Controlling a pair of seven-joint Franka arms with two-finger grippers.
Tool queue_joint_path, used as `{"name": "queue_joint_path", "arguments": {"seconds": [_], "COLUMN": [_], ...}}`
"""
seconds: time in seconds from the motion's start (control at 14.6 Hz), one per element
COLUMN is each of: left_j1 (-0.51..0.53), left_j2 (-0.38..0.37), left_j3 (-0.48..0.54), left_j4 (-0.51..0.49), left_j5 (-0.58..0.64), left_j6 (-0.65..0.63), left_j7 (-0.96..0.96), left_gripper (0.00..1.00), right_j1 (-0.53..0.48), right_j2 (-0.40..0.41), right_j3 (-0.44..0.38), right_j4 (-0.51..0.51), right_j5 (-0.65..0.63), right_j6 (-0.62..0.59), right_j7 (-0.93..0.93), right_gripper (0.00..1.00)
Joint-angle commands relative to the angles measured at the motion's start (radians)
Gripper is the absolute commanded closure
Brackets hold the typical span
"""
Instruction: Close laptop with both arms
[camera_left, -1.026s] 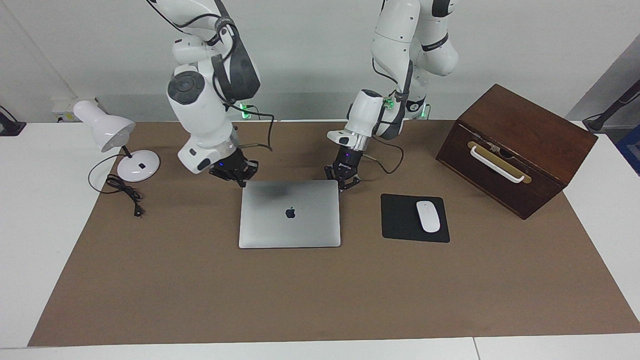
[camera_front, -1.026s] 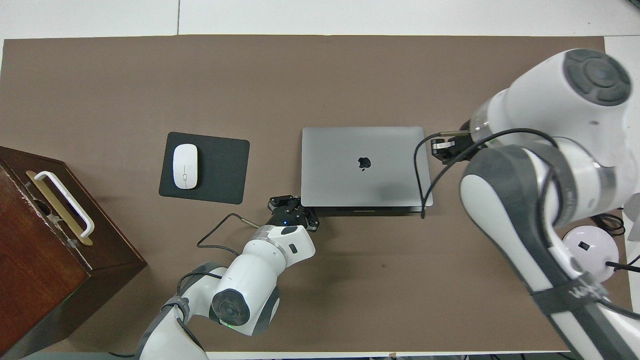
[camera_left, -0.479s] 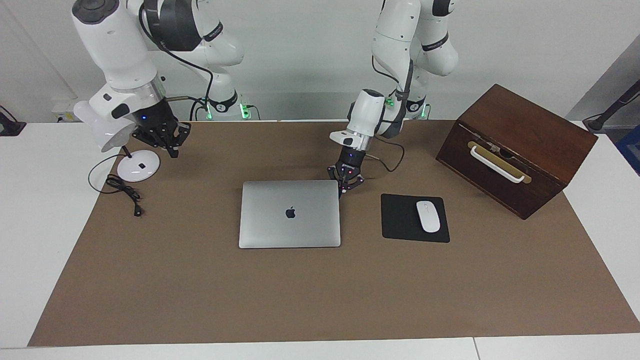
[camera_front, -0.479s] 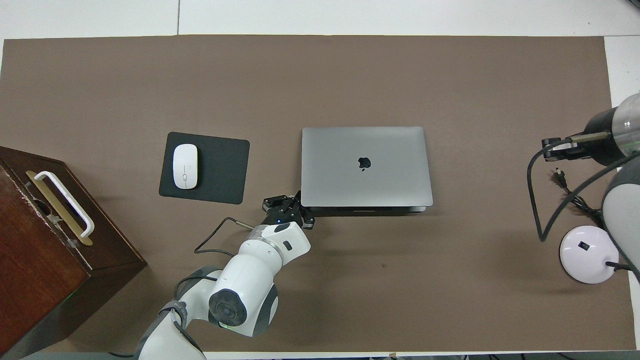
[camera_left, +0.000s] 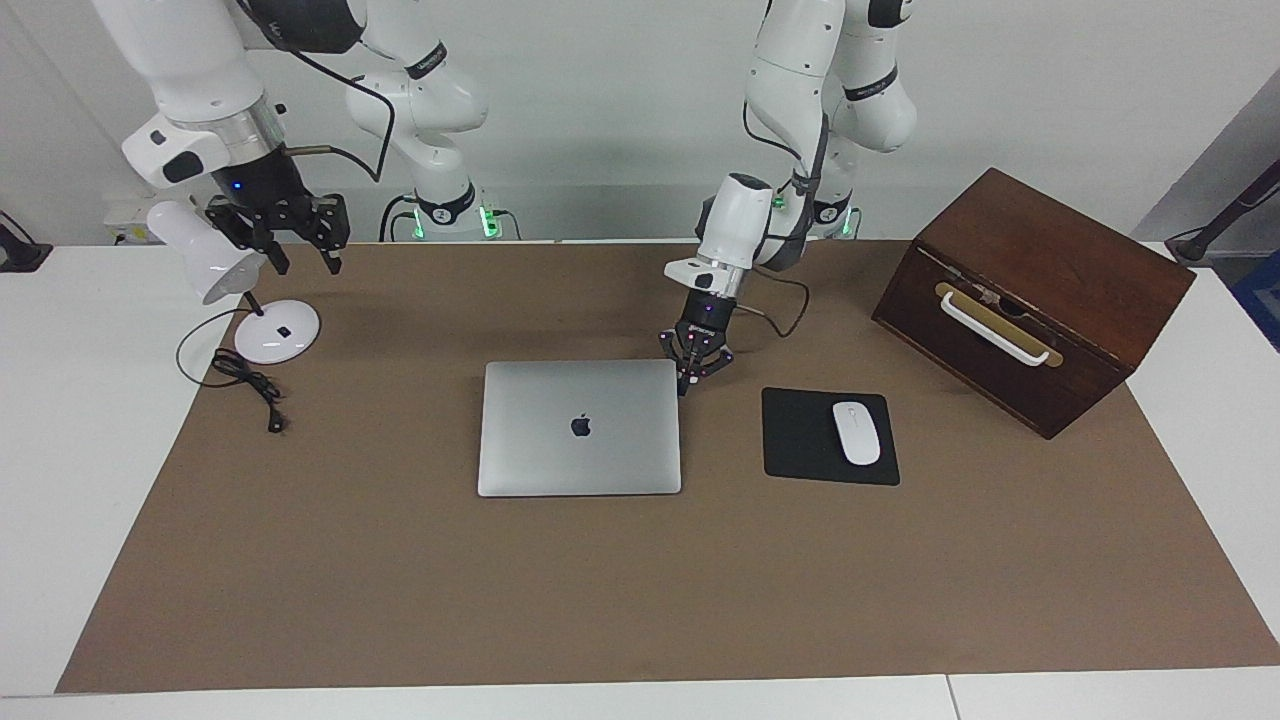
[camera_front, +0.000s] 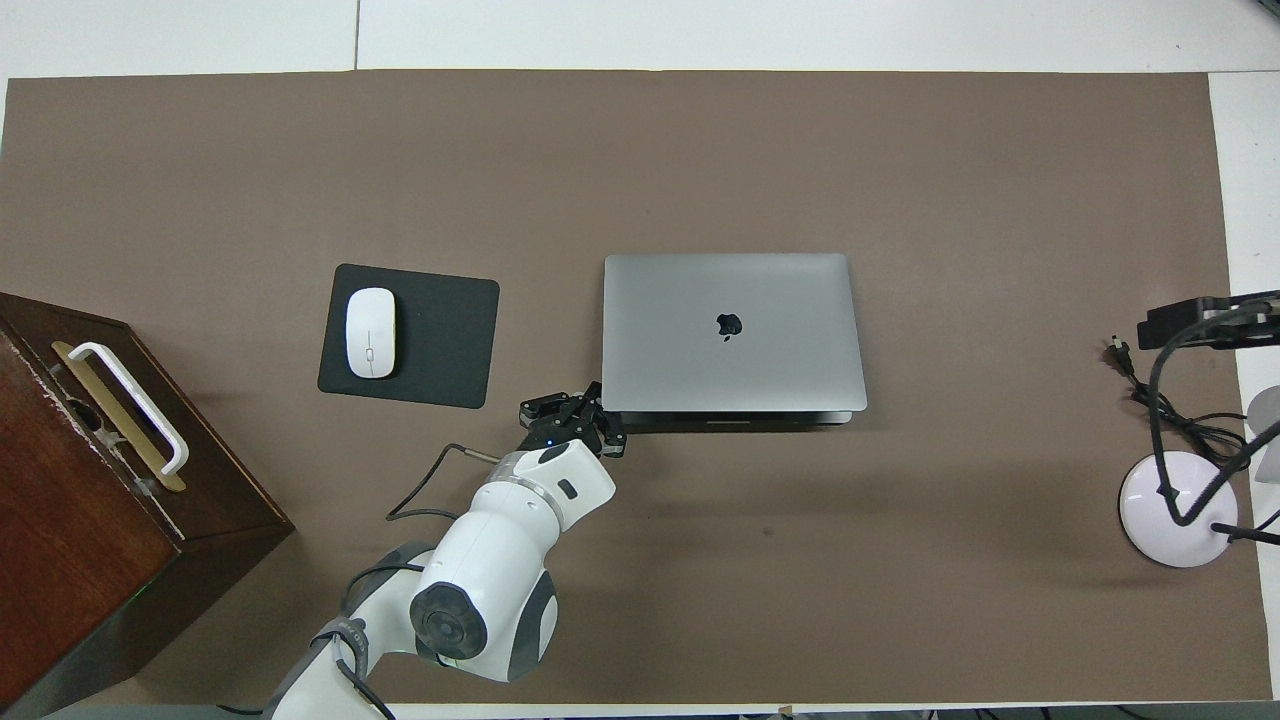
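The silver-grey laptop (camera_left: 580, 428) (camera_front: 732, 333) lies flat on the brown mat with its lid down and the apple logo facing up. My left gripper (camera_left: 688, 382) (camera_front: 592, 402) points down at the lid's corner nearest the robots, toward the left arm's end, with its fingertips together and holding nothing. Whether it touches the lid I cannot tell. My right gripper (camera_left: 303, 260) hangs raised over the mat's edge beside the lamp, well away from the laptop, its fingers spread apart and empty.
A white desk lamp (camera_left: 272, 335) (camera_front: 1176, 510) and its black cord (camera_left: 250, 385) sit at the right arm's end. A black mouse pad (camera_left: 800, 440) with a white mouse (camera_left: 856, 432) lies beside the laptop. A dark wooden box (camera_left: 1030, 290) stands at the left arm's end.
The right arm has lifted off the laptop's corner and swung up to the lamp end, and its gripper has opened. The left gripper has stayed by its corner, shut.
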Motion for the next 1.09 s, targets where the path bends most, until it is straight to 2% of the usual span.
{"name": "queue_joint_path", "arguments": {"seconds": [0.0,0.34,0.68,1.03], "left_j1": [-0.033,-0.045,-0.039,0.011], "left_j2": [-0.061,-0.127,-0.227,-0.281], "left_j3": [0.012,0.012,0.016,0.021], "left_j4": [-0.036,-0.113,-0.15,-0.147], "left_j5": [-0.039,-0.04,-0.042,-0.042], "left_j6": [-0.034,-0.045,-0.165,-0.26], "left_j7": [-0.003,-0.003,-0.003,0.0], "left_gripper": [1.0,1.0,1.0,1.0], "right_j1": [-0.005,-0.003,0.005,0.014], "right_j2": [-0.028,-0.043,-0.048,-0.037], "right_j3": [-0.028,-0.073,-0.07,-0.06], "right_j4": [-0.005,-0.015,-0.034,-0.03], "right_j5": [-0.008,-0.008,-0.008,0.006], "right_j6": [-0.015,-0.044,-0.035,-0.032], "right_j7": [-0.034,-0.036,-0.034,-0.033], "right_gripper": [0.0,0.0,0.0,0.0]}}
